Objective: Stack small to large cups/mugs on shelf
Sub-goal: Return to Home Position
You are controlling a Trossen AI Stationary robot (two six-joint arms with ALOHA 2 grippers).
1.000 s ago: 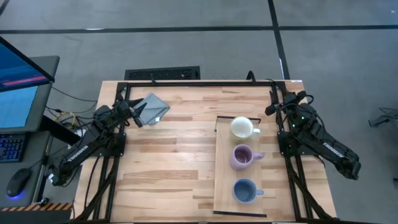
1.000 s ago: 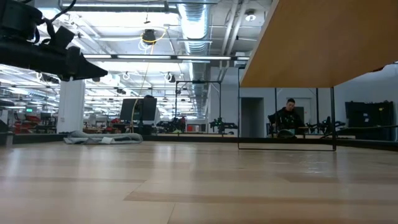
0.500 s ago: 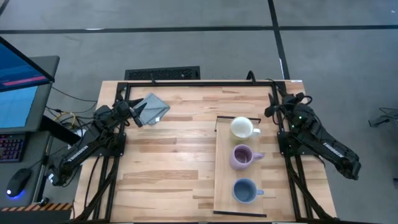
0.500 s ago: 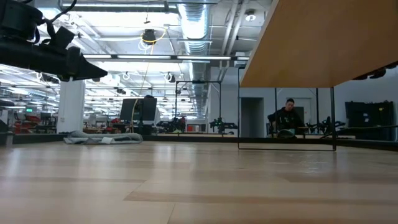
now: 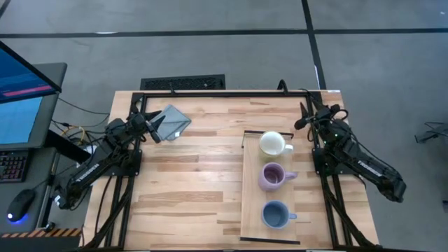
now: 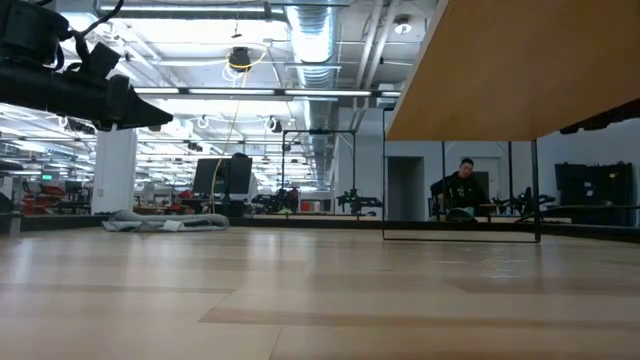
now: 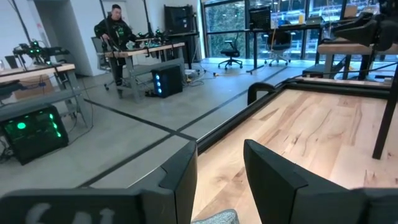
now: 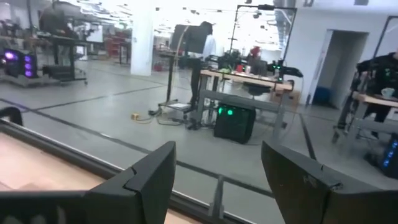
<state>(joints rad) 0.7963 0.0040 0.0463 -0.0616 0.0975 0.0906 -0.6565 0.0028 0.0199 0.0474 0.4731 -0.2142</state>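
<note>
The shelf (image 5: 250, 196), a pale plank on a thin dark frame, lies on the table's right half. In the low view its underside (image 6: 500, 70) stands raised above the tabletop. Three mugs stand on it in a row, handles toward the right: cream-white (image 5: 271, 143) farthest, lavender (image 5: 272, 176) in the middle, slate blue (image 5: 276, 214) nearest. My right gripper (image 5: 301, 120) hovers open just right of the white mug, its fingers (image 8: 298, 180) pointing past the far edge. My left gripper (image 5: 155, 130) hangs open above the table's far left part, over a grey cloth; the low view shows it (image 6: 125, 105) up in the air.
A folded grey cloth (image 5: 172, 120) lies near the far left corner, just beyond my left gripper; a corner of it (image 7: 214, 218) shows under the left fingers. Bare slatted tabletop (image 5: 189, 189) stretches between the arms. A dark rail (image 5: 224, 93) frames the far edge. People sit in the room beyond.
My right gripper has shifted a little toward the table's far edge and left, nearer the white mug. In the low view a dark part of that arm has come into sight under the shelf's right end. The mugs, shelf and left arm have stayed put.
</note>
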